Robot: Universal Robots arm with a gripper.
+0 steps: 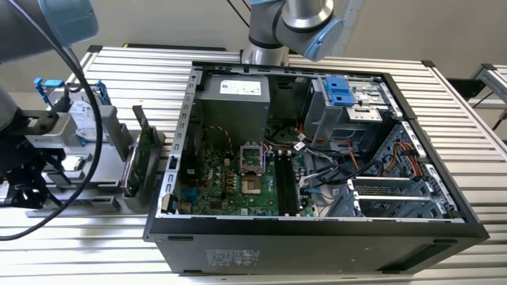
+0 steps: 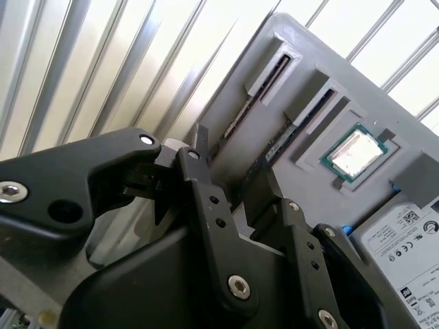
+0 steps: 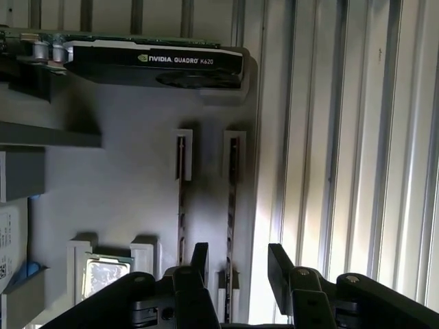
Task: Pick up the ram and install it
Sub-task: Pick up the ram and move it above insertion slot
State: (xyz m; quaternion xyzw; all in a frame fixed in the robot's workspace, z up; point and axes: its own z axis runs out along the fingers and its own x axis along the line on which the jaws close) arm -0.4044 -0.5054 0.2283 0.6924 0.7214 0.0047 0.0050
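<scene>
The parts wait in a grey holder (image 3: 123,178) on the slatted bench (image 1: 158,65). In the exterior view it sits at about nine o'clock from the open computer case (image 1: 317,234). The holder seems built to present each piece to a two-fingered grasp. The ram (image 3: 232,199) stands on its long edge in a narrow slot with end blocks, so its flat faces are free on both sides. A second stick (image 3: 182,199) stands the same way in the neighbouring slot, parallel and just beside it. The expansion card (image 3: 154,62) is propped upright across the far end. A processor chip (image 3: 106,274) lies flat in its own pocket, and a hard drive (image 2: 405,240) rests next to that.

The claw (image 3: 236,250) is spread to a middling width and holds nothing. In the first wrist view its two fingers stand either side of the ram's line. The stick runs into the gap between them, and the second stick lies just outside one finger (image 3: 199,264). I judge the claw is lined up to take the ram by its flat faces. Whether the fingertips are level with the stick or above it, I cannot tell, and no contact shows.

In the case, the long dark memory slots (image 1: 287,181) sit at about three o'clock from the processor socket, and no stick looks seated in them.
</scene>
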